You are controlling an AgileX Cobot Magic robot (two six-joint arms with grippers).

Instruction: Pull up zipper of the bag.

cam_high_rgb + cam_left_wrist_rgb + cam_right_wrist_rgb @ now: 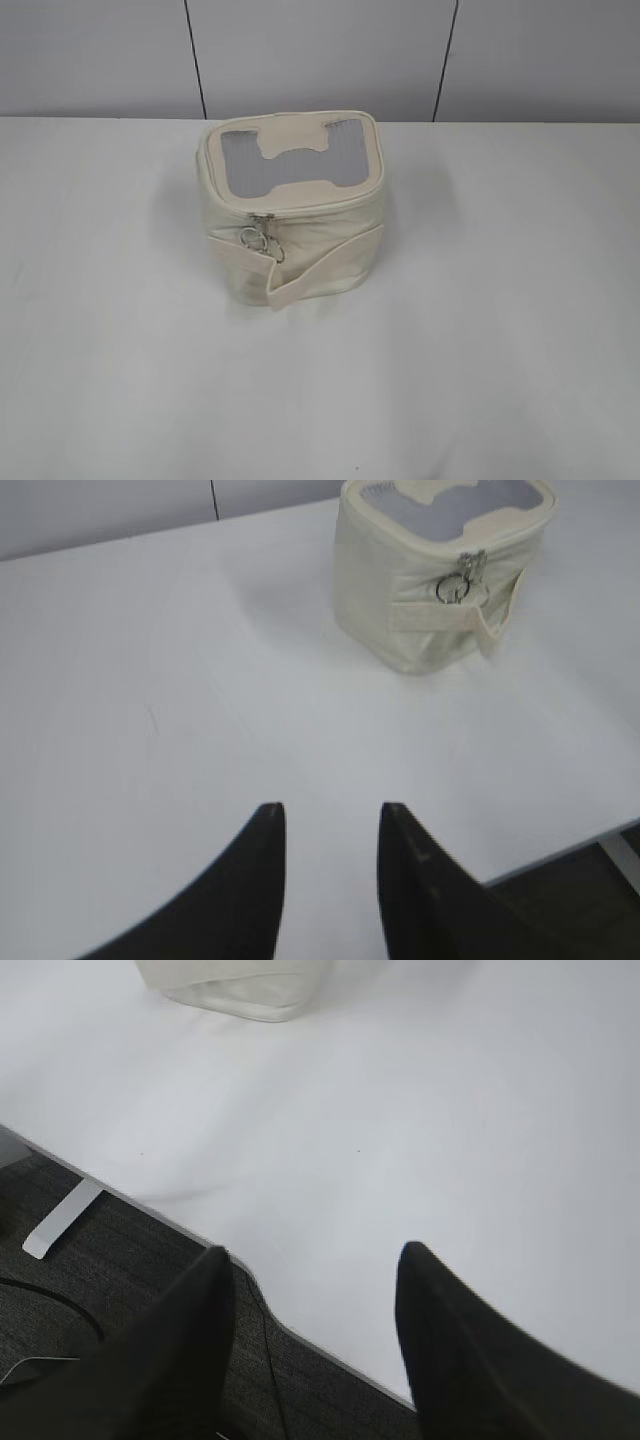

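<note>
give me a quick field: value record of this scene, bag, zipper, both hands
bag: cream boxy bag upright on the white table, lid on top
zipper: silver slider with ring pull hanging at the front, just under the lid rim
strap: fabric strap across the front
left hand: open, empty, over the table, apart from the bag
right hand: open, empty, at the table edge

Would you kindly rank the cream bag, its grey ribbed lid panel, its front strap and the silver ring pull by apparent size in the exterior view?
1. Boxy cream soft bag
2. Grey ribbed lid panel
3. Cream fabric strap, looking close to the panel, so that order is unsure
4. Silver metal ring pull
</note>
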